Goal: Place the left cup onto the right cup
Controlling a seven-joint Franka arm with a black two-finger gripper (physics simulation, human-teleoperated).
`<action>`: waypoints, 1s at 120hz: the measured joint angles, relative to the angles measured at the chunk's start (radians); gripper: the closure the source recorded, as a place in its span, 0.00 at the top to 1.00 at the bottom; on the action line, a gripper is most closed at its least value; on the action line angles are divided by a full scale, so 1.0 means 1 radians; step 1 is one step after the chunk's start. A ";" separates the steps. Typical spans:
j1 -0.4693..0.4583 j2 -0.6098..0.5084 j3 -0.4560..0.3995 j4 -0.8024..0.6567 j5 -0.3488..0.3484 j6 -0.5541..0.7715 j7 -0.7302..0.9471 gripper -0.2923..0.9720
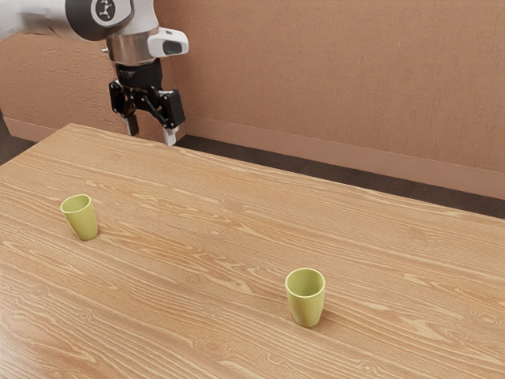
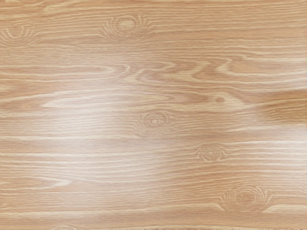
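Observation:
Two olive-green cups stand upright on the wooden table (image 1: 237,237). The left cup (image 1: 80,216) is near the exterior view's left side. The right cup (image 1: 305,296) stands toward the front, right of centre. My black gripper (image 1: 150,132) hangs high above the table's far left part, well behind and above the left cup. Its fingers are open with nothing between them. The wrist view looks straight down on bare wood grain of the table (image 2: 153,115).
A brown wall (image 1: 355,71) with a baseboard runs behind the table. A dark floor strip (image 1: 355,178) lies between the wall and the table's far edge. Wide bare wood separates the two cups.

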 joint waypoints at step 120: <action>0.067 -0.049 0.013 -0.135 0.013 0.039 0.055 0.77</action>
